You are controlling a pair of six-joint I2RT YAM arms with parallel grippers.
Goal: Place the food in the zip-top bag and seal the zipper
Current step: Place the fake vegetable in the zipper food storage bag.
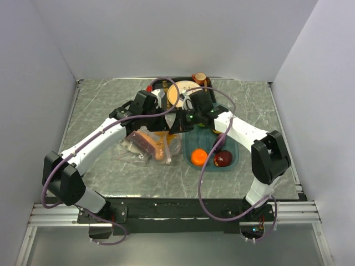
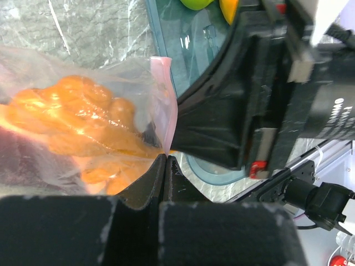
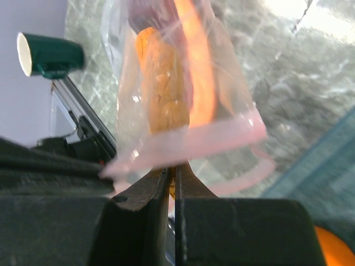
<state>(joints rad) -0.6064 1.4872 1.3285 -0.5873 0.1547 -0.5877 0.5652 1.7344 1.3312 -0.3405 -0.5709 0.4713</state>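
- The left gripper (image 2: 165, 164) is seen pressed together, with the pale pink zipper strip (image 2: 164, 111) pinched between its tips; the black body of the other arm is crowded in at 3 o'clock of it.
- The right gripper (image 3: 172, 176) is likewise closed at the bag's mouth; what is caught in it cannot be told; a second pink lip is seen looping free at 4 o'clock, so the mouth is judged not fully sealed.
- The large clear crinkly zip-top bag (image 1: 138, 147) is held by that edge, its body resting on the grey marbled table (image 1: 111, 100) at 8 o'clock of the grippers in the top view; an orange-yellow toy food piece (image 2: 83, 116) and a brownish toy food piece (image 3: 163, 94) are contained in it.
- The teal translucent oval tray (image 2: 188, 44) is found at 4 o'clock of the grippers; a round orange toy fruit (image 1: 198, 157), a dark red toy apple (image 1: 223, 159) and a green toy apple (image 2: 195, 3) lie in it, outside the bag.
- The step is judged to be putting the orange-yellow toy food piece into the bag, with filling unfinished; next, one grip would need to be released and a fruit fetched while the mouth is held by the other; sealing would be left until last.
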